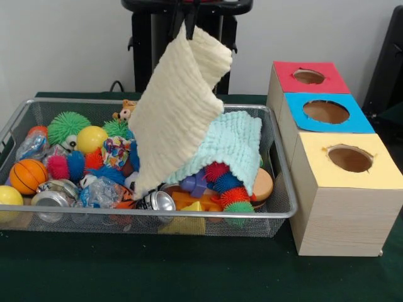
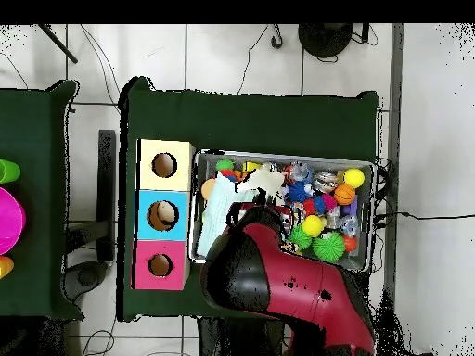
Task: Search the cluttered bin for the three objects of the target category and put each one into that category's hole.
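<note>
Now gripper (image 1: 187, 19) pinching top edge of cream cloth (image 1: 179, 107), holding it hanging high over wire bin (image 1: 277, 167). You are watching lower hem trailing onto toys beside soda can (image 1: 157, 201); my guess: hem dragging clutter out, or cloth slipping from thin pinch. Cloth looking waffle-textured, limp, partly folded on itself. Mint cloth (image 1: 230, 148) lying draped over toys just behind it. Three-hole box (image 1: 343, 189) waiting beside bin, holes red, blue, yellow; which one suits cloth, you cannot tell.
</note>
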Robot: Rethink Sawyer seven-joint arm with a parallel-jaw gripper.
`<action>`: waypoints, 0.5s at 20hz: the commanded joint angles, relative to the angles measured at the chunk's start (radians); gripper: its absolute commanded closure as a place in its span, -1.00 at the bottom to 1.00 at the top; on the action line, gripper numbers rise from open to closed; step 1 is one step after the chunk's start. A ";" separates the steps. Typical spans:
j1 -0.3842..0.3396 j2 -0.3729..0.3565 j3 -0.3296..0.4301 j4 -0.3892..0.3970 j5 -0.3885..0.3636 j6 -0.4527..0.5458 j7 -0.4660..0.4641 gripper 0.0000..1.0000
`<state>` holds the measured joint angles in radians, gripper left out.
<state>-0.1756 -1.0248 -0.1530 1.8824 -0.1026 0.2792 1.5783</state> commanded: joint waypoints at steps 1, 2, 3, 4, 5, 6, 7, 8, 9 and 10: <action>-0.008 -0.057 0.002 -0.075 0.019 0.133 0.119 1.00; -0.007 -0.060 0.001 -0.076 0.019 0.138 0.120 1.00; -0.005 -0.060 0.002 -0.077 0.019 0.138 0.123 1.00; -0.006 -0.059 0.002 -0.079 0.017 0.135 0.124 1.00; -0.003 -0.058 0.002 -0.085 0.016 0.138 0.125 1.00; -0.003 -0.058 0.002 -0.086 0.020 0.143 0.128 1.00; -0.002 -0.056 0.004 -0.080 0.024 0.139 0.134 1.00; -0.005 -0.051 0.006 -0.071 0.027 0.122 0.140 1.00; 0.001 -0.044 0.003 -0.067 0.025 0.108 0.147 1.00; 0.006 -0.037 0.001 -0.064 0.024 0.093 0.155 1.00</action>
<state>-0.1721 -1.0666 -0.1690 1.8346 -0.0944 0.2969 1.5783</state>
